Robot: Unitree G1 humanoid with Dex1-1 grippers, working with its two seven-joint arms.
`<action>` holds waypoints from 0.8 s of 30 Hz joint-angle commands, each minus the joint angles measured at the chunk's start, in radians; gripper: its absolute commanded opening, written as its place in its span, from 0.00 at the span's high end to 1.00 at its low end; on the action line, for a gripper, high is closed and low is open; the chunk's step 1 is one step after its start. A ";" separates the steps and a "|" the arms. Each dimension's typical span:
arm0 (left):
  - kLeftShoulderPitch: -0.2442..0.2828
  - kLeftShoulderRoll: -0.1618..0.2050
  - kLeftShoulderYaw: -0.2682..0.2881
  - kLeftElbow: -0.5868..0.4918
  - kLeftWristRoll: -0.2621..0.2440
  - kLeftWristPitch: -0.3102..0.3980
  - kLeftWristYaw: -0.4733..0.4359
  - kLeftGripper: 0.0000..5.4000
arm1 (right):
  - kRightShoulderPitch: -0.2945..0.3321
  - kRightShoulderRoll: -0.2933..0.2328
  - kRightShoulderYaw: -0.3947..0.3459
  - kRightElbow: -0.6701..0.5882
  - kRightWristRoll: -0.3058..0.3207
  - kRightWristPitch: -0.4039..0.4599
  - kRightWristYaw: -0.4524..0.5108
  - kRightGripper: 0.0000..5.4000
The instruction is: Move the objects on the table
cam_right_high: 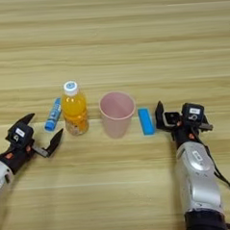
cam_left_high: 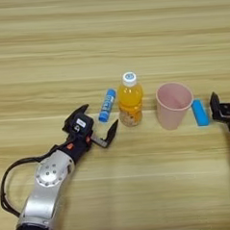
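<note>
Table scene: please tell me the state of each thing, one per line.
Bottle: upright, cap on, free.
Glue stick: lying flat, left of the bottle, free.
Blue block: lying flat, right of the cup.
Cup: upright, open top.
Left gripper: open, holding nothing.
Right gripper: open, holding nothing.

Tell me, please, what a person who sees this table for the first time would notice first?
Probably the orange-juice bottle, upright at the middle of the wooden table, with the pink cup upright just right of it. A blue glue stick lies left of the bottle and a light-blue block right of the cup. The open left gripper and open right gripper flank the row.
</note>
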 commanded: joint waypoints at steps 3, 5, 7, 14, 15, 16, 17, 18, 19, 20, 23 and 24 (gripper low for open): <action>-0.047 -0.019 0.010 0.068 0.003 0.004 0.022 0.00 | -0.005 -0.008 -0.024 -0.036 -0.058 -0.086 -0.075 0.00; -0.059 -0.025 0.011 0.090 0.004 -0.002 0.025 0.00 | -0.001 -0.015 -0.041 -0.053 -0.092 -0.132 -0.117 0.00; -0.069 -0.029 0.013 0.109 0.006 -0.006 0.027 0.00 | 0.003 -0.016 -0.056 -0.068 -0.114 -0.165 -0.150 0.00; -0.106 -0.038 0.020 0.173 0.010 -0.020 0.037 0.00 | 0.004 -0.014 -0.110 -0.077 -0.126 -0.207 -0.224 0.00; -0.111 -0.039 0.020 0.181 0.012 -0.023 0.040 0.00 | 0.004 -0.014 -0.110 -0.076 -0.124 -0.206 -0.226 0.00; -0.114 -0.040 0.020 0.187 0.013 -0.025 0.041 0.00 | 0.004 -0.013 -0.110 -0.075 -0.124 -0.205 -0.226 0.00; -0.118 -0.041 0.020 0.194 0.015 -0.027 0.043 0.00 | 0.003 -0.012 -0.109 -0.075 -0.124 -0.203 -0.225 0.00; -0.121 -0.041 0.020 0.201 0.016 -0.029 0.046 0.00 | 0.003 -0.011 -0.108 -0.075 -0.123 -0.202 -0.223 0.00; -0.124 -0.041 0.020 0.208 0.016 -0.032 0.048 0.00 | 0.003 -0.010 -0.107 -0.075 -0.123 -0.201 -0.222 0.00; -0.127 -0.040 0.021 0.216 0.018 -0.035 0.051 0.00 | 0.004 -0.010 -0.107 -0.076 -0.123 -0.199 -0.221 0.00; -0.139 -0.038 0.025 0.247 0.023 -0.040 0.066 0.00 | 0.004 -0.009 -0.105 -0.076 -0.121 -0.197 -0.219 0.00; -0.145 -0.039 0.027 0.260 0.025 -0.042 0.073 0.00 | 0.004 -0.009 -0.104 -0.075 -0.121 -0.196 -0.218 0.00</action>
